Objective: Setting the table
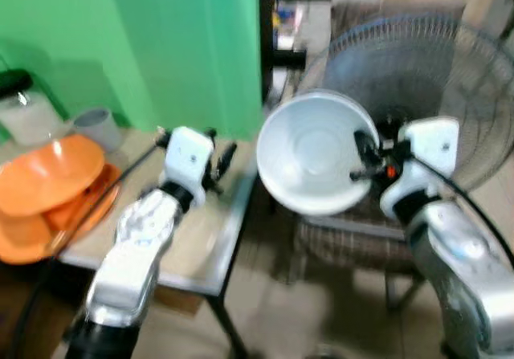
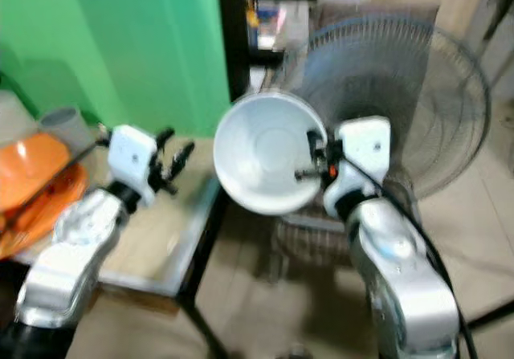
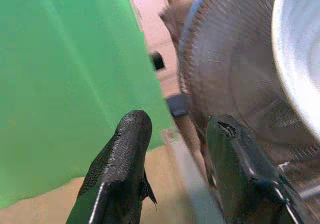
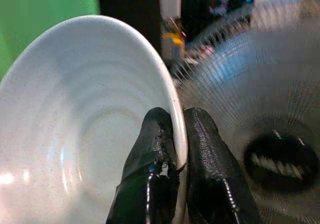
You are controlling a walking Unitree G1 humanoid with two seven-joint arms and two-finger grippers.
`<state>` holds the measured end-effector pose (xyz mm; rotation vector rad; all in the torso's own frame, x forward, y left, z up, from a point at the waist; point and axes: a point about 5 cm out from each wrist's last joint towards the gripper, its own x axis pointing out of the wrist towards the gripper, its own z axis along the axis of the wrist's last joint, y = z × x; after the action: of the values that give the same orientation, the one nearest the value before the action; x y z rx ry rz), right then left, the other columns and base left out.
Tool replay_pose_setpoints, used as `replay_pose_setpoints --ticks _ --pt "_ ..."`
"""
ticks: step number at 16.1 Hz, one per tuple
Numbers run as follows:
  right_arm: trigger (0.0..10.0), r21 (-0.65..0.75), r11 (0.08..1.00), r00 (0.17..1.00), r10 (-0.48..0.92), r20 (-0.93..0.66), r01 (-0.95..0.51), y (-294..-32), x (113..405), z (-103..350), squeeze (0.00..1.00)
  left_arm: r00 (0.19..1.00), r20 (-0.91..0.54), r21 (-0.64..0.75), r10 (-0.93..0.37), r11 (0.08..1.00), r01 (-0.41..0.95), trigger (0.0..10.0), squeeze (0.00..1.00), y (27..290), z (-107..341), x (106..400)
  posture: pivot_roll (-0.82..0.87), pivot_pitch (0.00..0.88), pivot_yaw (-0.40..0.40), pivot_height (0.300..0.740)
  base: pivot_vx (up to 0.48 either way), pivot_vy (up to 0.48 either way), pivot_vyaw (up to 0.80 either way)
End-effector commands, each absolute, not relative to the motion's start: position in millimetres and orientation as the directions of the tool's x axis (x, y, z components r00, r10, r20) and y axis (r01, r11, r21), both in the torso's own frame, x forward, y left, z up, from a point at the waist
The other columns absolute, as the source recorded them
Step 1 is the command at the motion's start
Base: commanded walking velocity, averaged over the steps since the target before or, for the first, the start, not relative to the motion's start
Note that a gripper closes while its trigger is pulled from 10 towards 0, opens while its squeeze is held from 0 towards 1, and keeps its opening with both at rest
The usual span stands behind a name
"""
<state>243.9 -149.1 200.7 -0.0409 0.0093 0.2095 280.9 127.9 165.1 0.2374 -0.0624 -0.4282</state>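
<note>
A white bowl (image 1: 315, 153) hangs in the air to the right of the table (image 1: 193, 250), tipped on its side with its hollow facing me. My right gripper (image 1: 363, 160) is shut on the bowl's rim (image 4: 176, 115), one finger inside and one outside. My left gripper (image 1: 222, 160) is held over the table's right part, open, with nothing between its fingers (image 3: 122, 164). Stacked orange plates (image 1: 50, 190) lie on the table's left end.
A standing fan (image 1: 418, 78) is close behind the bowl and the right arm. A green wall (image 1: 161, 38) backs the table. A grey cup (image 1: 98, 126) and a clear container (image 1: 28, 110) stand behind the orange plates. The table's edge (image 1: 237, 214) lies just left of the bowl.
</note>
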Motion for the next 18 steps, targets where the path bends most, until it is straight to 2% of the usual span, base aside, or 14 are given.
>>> replay_pose_setpoints --ticks 1,4,8,14,18 --pt "10.0 -0.041 0.976 0.976 0.216 0.025 -0.215 -144.9 243.8 206.5 0.0 0.913 0.033 0.265 -0.407 0.884 0.384 10.0 0.0 132.2 172.2 284.8 -0.03 0.0 0.096 0.74 0.0 0.0 -0.8" --pt "10.0 -0.039 0.983 0.983 0.18 0.03 -0.179 -152.7 247.6 207.1 0.0 0.907 0.046 0.257 -0.418 0.882 0.394 10.0 0.0 124.3 175.5 284.7 -0.01 0.0 0.085 0.74 0.0 0.0 -0.8" --pt "10.0 -0.043 0.977 0.977 0.209 0.032 -0.208 -143.7 249.1 206.0 0.0 0.914 0.029 0.27 -0.404 0.884 0.382 10.0 0.0 135.1 171.8 282.6 -0.01 0.0 0.086 0.74 0.0 0.0 -0.8" --pt "10.0 -0.038 0.984 0.984 0.173 0.038 -0.171 -149.6 252.6 206.3 0.0 0.924 0.03 0.238 -0.381 0.9 0.364 10.0 0.0 136.5 172.3 284.1 -0.01 0.0 0.089 0.74 0.0 0.0 -0.8" --pt "10.0 -0.057 0.991 0.992 0.12 0.038 -0.118 -156.3 250.8 207.6 0.0 0.953 0.038 0.169 -0.301 0.942 0.291 10.0 0.0 138.8 173.4 296.2 -0.01 0.0 0.084 0.74 0.0 0.0 -0.8"
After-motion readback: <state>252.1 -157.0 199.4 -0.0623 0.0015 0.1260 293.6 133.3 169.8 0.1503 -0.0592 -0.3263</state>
